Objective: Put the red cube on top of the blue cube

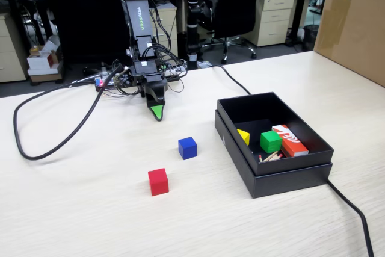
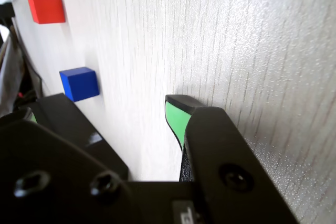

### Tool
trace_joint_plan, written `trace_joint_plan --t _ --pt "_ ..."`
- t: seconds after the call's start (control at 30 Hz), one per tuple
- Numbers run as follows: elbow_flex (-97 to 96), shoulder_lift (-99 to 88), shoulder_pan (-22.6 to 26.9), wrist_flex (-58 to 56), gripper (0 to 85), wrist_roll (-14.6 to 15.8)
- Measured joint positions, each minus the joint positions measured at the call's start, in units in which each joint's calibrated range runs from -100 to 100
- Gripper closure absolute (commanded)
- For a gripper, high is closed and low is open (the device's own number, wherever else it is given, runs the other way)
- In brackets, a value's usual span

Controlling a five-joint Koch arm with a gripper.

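The red cube (image 1: 158, 181) sits on the light wood table, nearest the front. The blue cube (image 1: 187, 147) sits a little behind it and to its right, apart from it. My gripper (image 1: 157, 112) hangs low over the table behind both cubes, at the foot of the arm, and is empty. In the wrist view its jaws stand apart with bare table between them; one green-padded fingertip (image 2: 176, 118) shows on the right. In the wrist view the blue cube (image 2: 79, 83) lies just past the left jaw and the red cube (image 2: 46, 9) farther off at top left.
An open black box (image 1: 283, 173) stands at the right, holding a green cube (image 1: 270, 141), a yellow block (image 1: 243, 136) and a red-orange and white box (image 1: 289, 139). A black cable (image 1: 54, 142) loops across the left; another (image 1: 355, 209) runs off front right. A cardboard box (image 1: 355, 22) stands far right.
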Motion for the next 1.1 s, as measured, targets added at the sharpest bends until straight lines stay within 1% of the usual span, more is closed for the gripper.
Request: trace_joint_plan --t 0.97,1.1 --pt "0.0 0.0 0.0 -0.1 38.4 0.0" --pt "4.7 0.0 -1.1 -7.0 38.3 0.0"
